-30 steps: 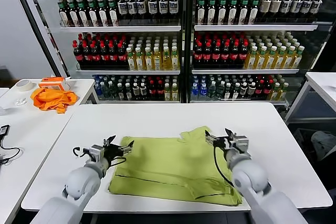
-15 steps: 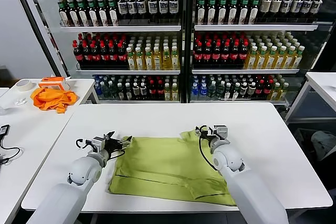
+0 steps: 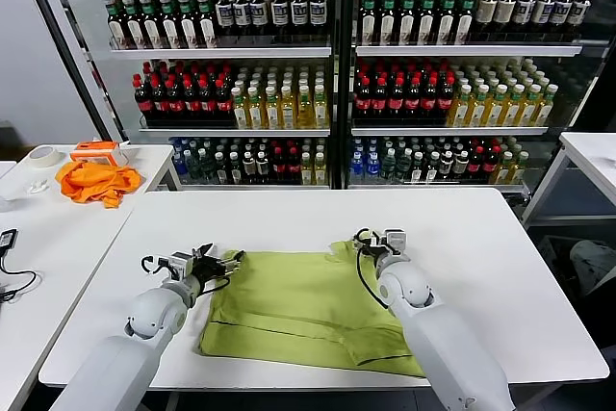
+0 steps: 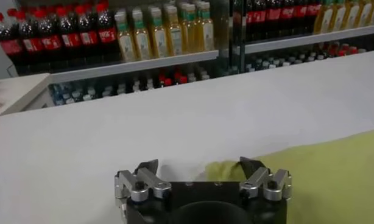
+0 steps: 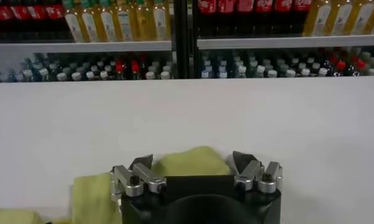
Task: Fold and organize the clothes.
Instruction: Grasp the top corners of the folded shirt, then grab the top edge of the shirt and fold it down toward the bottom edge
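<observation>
- The lime-green T-shirt lies spread on the near half of the white table.
- The left gripper sits at the shirt's far-left corner, jaws spread wide, gripping nothing.
- The right gripper sits at the far-right corner, jaws likewise open over a raised fold.
- An orange garment rests on the side table.

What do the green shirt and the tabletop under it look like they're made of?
The lime-green T-shirt looks like thin, soft knit fabric, probably cotton or a blend: matte, lying limp with shallow creases and bunching at the edge by the right gripper. The table looks like a hard, smooth white laminate or painted board, with a flat, even, faintly glossy surface; its core can't be told.
</observation>
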`<action>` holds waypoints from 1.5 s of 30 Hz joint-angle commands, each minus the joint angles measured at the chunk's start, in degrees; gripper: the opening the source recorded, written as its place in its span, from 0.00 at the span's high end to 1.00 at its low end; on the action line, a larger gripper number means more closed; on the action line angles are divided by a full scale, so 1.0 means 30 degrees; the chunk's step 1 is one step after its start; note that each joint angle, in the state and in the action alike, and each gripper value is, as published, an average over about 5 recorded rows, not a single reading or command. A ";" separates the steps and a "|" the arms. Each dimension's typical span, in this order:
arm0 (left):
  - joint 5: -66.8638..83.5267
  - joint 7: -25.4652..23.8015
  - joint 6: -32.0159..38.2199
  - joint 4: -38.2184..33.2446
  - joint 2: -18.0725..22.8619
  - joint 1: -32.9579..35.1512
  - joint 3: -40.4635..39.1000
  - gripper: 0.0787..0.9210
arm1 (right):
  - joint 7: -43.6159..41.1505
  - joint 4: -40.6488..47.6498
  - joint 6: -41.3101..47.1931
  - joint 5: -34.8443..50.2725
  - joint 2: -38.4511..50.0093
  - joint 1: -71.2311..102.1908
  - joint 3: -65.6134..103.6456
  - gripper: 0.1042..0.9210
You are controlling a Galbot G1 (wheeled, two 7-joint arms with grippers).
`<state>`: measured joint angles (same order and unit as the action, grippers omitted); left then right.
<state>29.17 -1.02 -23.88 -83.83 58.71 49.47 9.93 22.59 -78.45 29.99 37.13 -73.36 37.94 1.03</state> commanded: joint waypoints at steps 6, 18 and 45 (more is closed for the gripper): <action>0.0457 -0.0157 0.0216 -0.0213 0.0050 0.0413 -0.0032 0.48 | -0.0020 0.0292 0.0072 0.0133 -0.0207 -0.0064 -0.0155 0.45; 0.1181 -0.0299 0.0888 -0.0508 -0.0017 0.0401 0.0150 0.89 | -0.0468 -0.0378 -0.0955 -0.0211 0.0025 0.0275 0.0034 0.86; 0.2646 0.0167 0.2163 -0.6654 -0.1983 0.6090 0.2129 0.99 | 0.0465 -1.2638 0.0440 -0.1306 0.4288 0.9476 0.2595 0.99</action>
<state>36.81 -0.60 -18.45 -99.69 53.86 63.02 15.25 23.62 -106.88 30.48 34.54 -63.09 56.69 6.26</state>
